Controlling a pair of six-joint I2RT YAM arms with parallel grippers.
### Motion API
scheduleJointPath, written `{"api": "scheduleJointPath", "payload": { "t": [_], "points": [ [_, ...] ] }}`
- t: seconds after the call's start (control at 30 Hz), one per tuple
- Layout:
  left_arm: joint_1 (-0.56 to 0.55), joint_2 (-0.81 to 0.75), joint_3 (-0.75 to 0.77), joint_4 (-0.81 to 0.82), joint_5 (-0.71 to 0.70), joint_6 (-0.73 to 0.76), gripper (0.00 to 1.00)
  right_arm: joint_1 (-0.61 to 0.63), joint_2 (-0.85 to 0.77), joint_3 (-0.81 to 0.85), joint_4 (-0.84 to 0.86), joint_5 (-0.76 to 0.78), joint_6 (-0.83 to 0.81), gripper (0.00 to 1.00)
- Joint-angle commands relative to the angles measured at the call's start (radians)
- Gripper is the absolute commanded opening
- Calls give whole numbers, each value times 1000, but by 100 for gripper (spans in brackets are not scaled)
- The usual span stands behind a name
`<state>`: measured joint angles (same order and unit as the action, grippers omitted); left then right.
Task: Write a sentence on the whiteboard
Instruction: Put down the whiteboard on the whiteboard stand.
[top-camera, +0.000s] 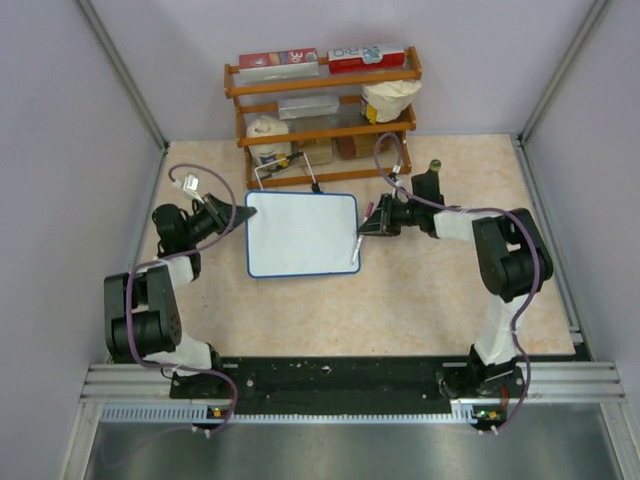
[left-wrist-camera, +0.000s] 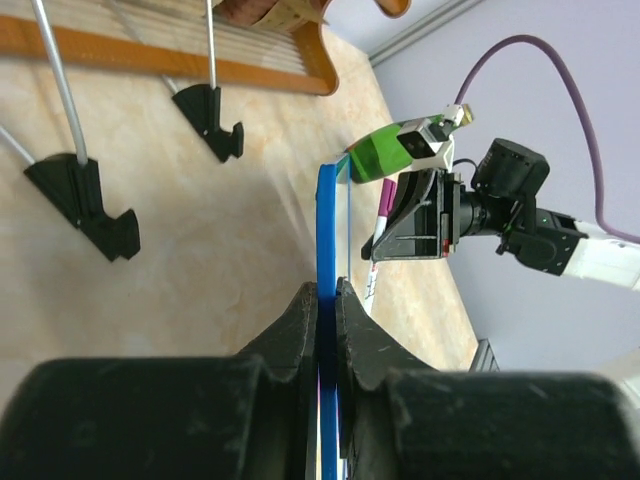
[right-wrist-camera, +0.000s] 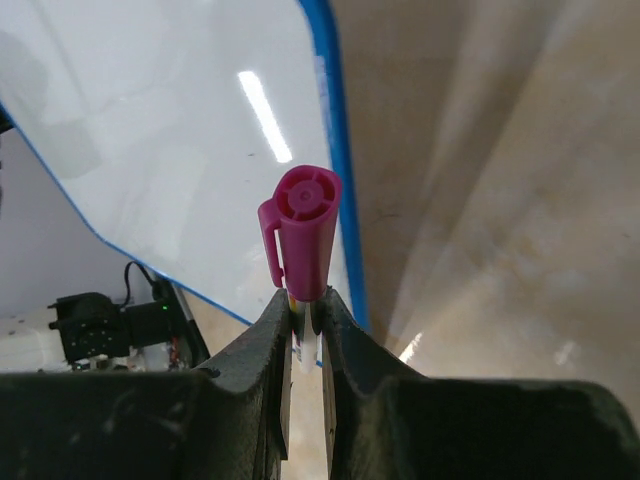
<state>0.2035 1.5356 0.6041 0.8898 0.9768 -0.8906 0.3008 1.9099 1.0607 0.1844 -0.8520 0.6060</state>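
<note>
Left end effector (left-wrist-camera: 327, 296) clamping whiteboard (top-camera: 300, 235) left edge, right end effector (right-wrist-camera: 303, 305) gripping marker (right-wrist-camera: 302, 232) opposite

Blank blue-framed whiteboard (top-camera: 300, 235), ctr scene

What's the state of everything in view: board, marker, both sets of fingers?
whiteboard: flat on the table, no writing visible, left edge clamped.
marker: gripped at the board's right edge, pink cap on the end away from the board.
left fingers: shut on the whiteboard.
right fingers: shut on the marker.
</note>
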Motion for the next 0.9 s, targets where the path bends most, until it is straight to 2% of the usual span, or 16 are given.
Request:
{"api": "scheduleJointPath", "payload": {
  "t": [0.0, 0.17, 0.53, 0.87],
  "points": [
    [-10, -98, -21, -205, -9, 177, 0, -9, -69, 27, -153, 94, -133, 0],
    [-13, -104, -23, -223, -1, 177, 0, -11, -57, 41, -240, 114, -172, 0],
    [-15, -85, -10, -213, 25, 174, 0, -12, 12, 62, -241, 4, -160, 0],
    [-27, -74, 0, -187, 62, 150, 0, -11, 83, 82, -255, 4, -137, 0]
  ]
}}
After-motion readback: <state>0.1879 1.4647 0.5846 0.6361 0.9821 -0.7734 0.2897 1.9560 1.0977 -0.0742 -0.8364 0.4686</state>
